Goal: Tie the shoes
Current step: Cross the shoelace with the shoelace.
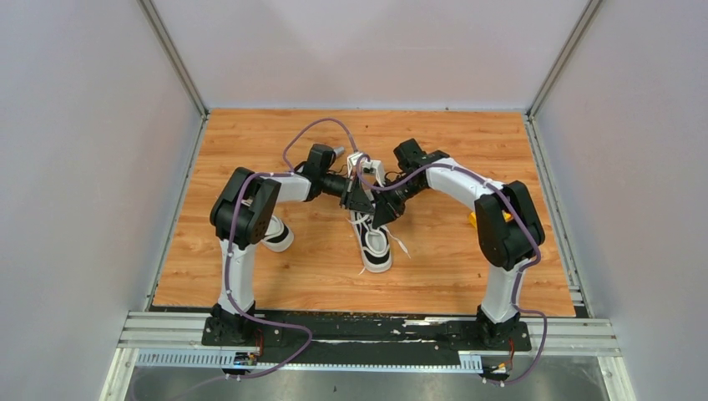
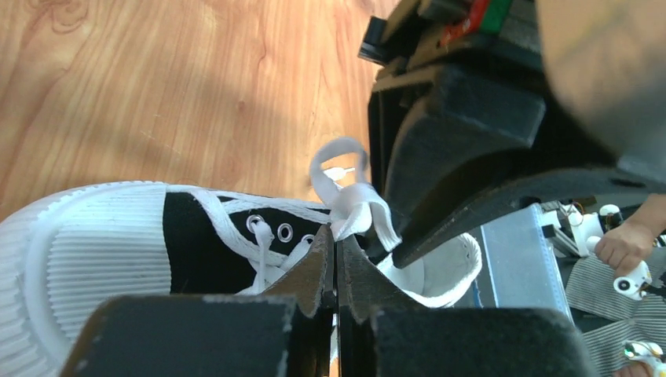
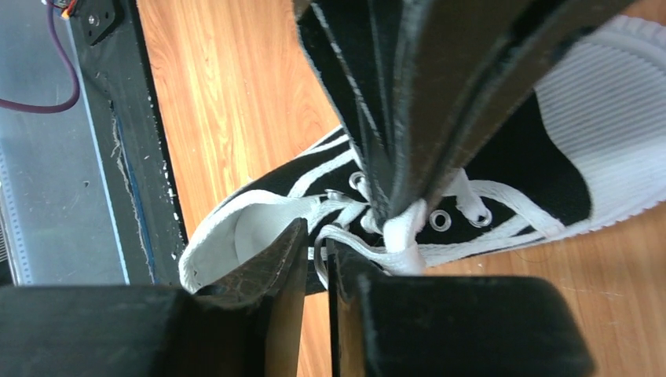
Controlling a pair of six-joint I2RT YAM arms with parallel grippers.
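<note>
The left pincer (image 2: 336, 239) is clamped tight on a white lace (image 2: 357, 206) directly over 1 black-and-white sneaker (image 2: 94, 251), and a loop of that lace stands up past the tips. The right pincer (image 3: 316, 234) sits just beside it, jaws a slit apart, with a lace strand crossing the tips; whether it grips I cannot tell. Only the top view shows the second sneaker (image 1: 280, 236), near the left arm (image 1: 246, 209). Both shoes lie on the wooden surface (image 1: 451, 142).
</note>
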